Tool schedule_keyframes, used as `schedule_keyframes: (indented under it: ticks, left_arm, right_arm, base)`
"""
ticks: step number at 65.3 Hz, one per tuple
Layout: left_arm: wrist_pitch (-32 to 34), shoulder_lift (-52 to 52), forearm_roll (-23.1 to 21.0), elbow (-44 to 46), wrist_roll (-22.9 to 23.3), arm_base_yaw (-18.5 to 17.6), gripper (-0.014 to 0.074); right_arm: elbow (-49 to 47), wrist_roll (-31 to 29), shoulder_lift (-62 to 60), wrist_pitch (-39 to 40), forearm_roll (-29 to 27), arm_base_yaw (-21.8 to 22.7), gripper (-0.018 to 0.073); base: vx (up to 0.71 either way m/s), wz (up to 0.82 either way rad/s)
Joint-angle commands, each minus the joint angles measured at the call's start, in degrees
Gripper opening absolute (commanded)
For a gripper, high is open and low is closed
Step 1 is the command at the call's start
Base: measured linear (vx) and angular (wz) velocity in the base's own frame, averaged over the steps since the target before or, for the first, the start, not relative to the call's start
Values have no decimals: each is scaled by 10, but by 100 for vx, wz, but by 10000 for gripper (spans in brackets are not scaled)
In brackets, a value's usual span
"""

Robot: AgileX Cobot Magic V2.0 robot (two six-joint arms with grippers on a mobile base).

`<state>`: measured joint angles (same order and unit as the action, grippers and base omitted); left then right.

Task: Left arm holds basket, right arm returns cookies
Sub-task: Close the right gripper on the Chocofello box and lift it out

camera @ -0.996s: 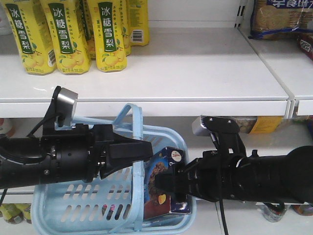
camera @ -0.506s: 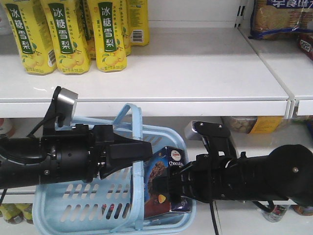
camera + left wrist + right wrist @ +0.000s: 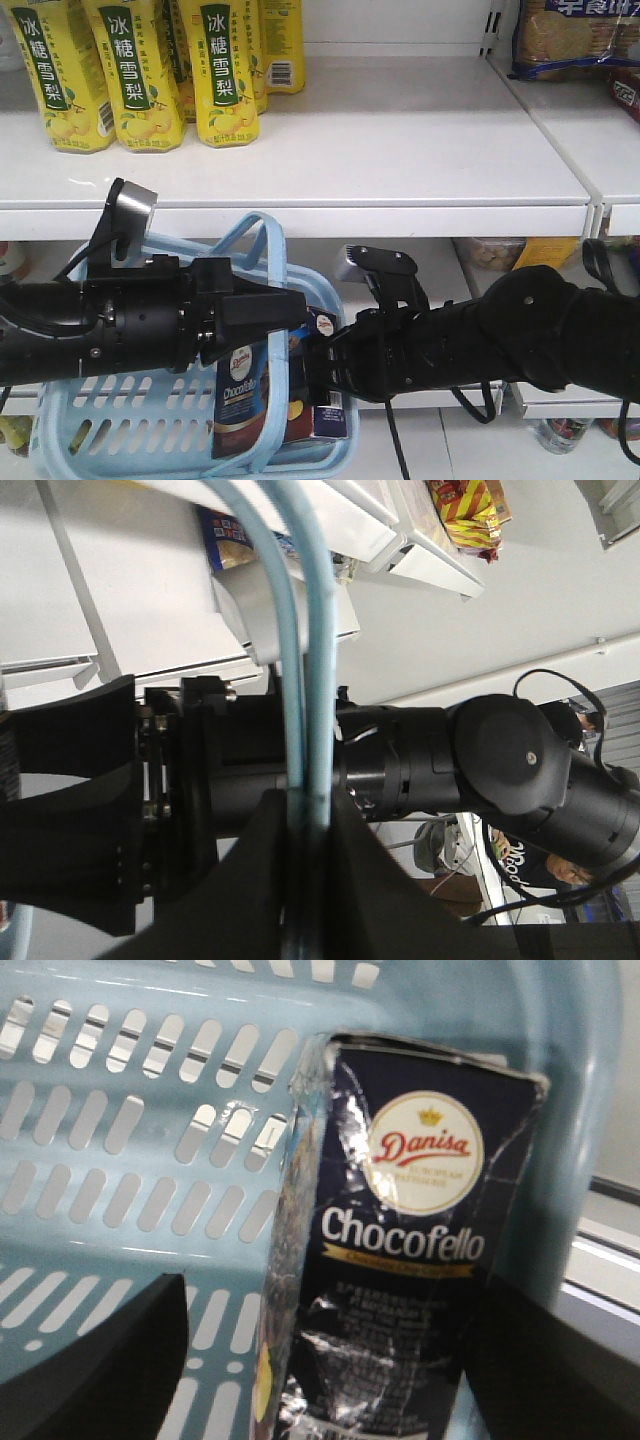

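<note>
Navy-dark and glossy, the cookie carton (image 3: 400, 1260) looks battered. Its wrapping is creased white along the edges, and a chocolate cookie picture runs down the narrow side. A cream round badge carries "Danisa" in red script under a small crown, with "Chocofello" in white beneath. The finer print below that is too blurred to read. The carton stands leaning inside the light blue basket (image 3: 120, 1110), close against its slotted wall, and from the front it shows partly behind the hoop handles (image 3: 322, 730).

The right hand (image 3: 325, 1360) is spread around the carton's middle. One of its black fingers (image 3: 100, 1360) sits clear of the carton with basket slots showing between them, and the other is right at the opposite edge. The left hand (image 3: 305, 830) is pressed together on both handles, pinching them side by side, and the basket hangs from it. Above, a white shelf (image 3: 400, 150) holds yellow drink cartons marked "冰糖雪梨".
</note>
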<state>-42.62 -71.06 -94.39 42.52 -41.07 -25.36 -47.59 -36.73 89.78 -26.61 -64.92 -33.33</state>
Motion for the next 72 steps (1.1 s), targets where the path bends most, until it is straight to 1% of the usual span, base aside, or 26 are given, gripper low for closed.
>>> schedule_keyframes:
  ticks: [1,7,14,29,37,46,62,67,72]
  left_arm:
    - [-31,18,-74,25,-12,-3,-3]
    - [-31,18,-74,25,-12,-3,-3]
    - [-31,18,-74,25,-12,-3,-3]
    - [-31,18,-74,25,-12,-3,-3]
    - [-31,18,-74,25,-12,-3,-3]
    - [-31,18,-74,25,-12,-3,-3]
    - [-31,18,-74,25,-12,-3,-3]
    - [-31,18,-74,25,-12,-3,-3]
    - [-31,18,-74,25,-12,-3,-3]
  right_arm:
    - [-22,-57,-10,-21,-59,1,517]
    - [-24,-98,-10,-25,-103,1,517]
    - [-24,-125,-6,-22,-126,1,517]
    - [-24,-128,44,-9,-125,1,516]
    - [-24,-139,72,4,-125,1,492]
    - [-24,-140,84,19,-125,1,418]
    - [-24,-140,79,21,-127,2,208]
    - [-24,-140,70,21,-127,2,167]
    - [-24,-140,53,26,-126,2,149]
  base:
    - [0,0]
    - [0,0]
    - [0,0]
    - [0,0]
    - [0,0]
    - [0,0]
    - [0,0]
    - [0,0]
    - [0,0]
